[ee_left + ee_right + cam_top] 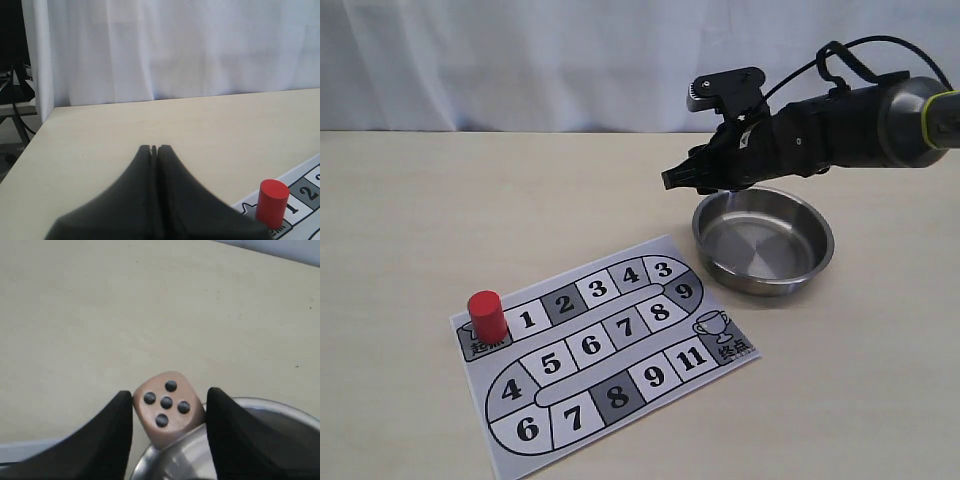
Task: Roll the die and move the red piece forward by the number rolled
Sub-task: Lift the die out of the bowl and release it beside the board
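Your right pincer is gripping the die — 5 pips showing — just above the bowl rim. Your left pincer is sitting closed — the red piece is standing near it.

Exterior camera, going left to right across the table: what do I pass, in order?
red piece → game board → steel bowl. The right gripper hangs above the table where the board's and the bowl's spans overlap, so it is left out of the order.
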